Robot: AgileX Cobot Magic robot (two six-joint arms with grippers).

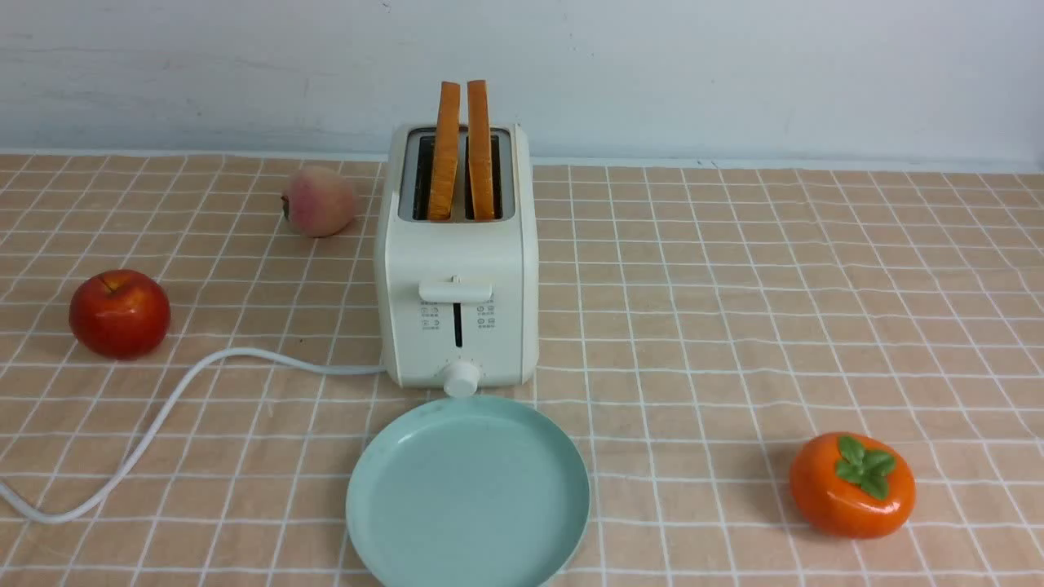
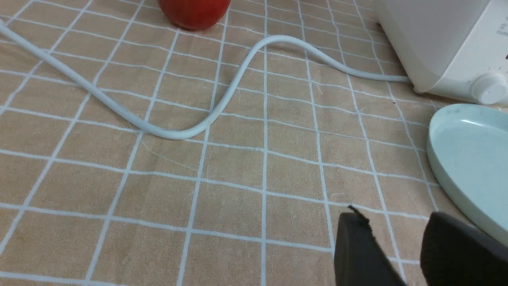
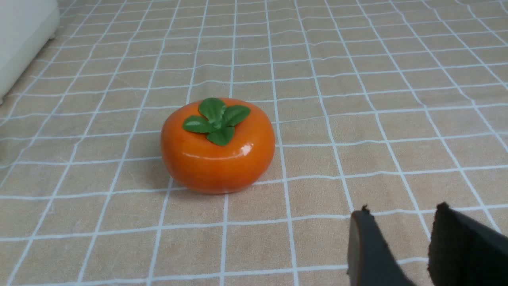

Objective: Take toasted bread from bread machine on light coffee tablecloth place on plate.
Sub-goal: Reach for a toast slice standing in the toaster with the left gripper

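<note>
Two toasted bread slices [image 1: 447,147] [image 1: 479,147] stand upright in the slots of the cream-white bread machine [image 1: 457,269] at the table's middle back. The teal-green plate [image 1: 383,489] lies empty just in front of it on the light coffee tablecloth [image 1: 734,326]. Neither arm shows in the front view. My left gripper [image 2: 391,222] is open and empty over the cloth, beside the plate's rim [image 2: 436,159] and near the toaster's corner [image 2: 436,47]. My right gripper [image 3: 399,216] is open and empty over bare cloth, near an orange persimmon [image 3: 217,155].
A red apple [image 1: 119,313] sits at the left and a peach [image 1: 318,200] behind it beside the toaster. The persimmon [image 1: 851,484] sits at the front right. The toaster's white cord [image 1: 163,408] snakes across the left front; it also shows in the left wrist view [image 2: 174,133].
</note>
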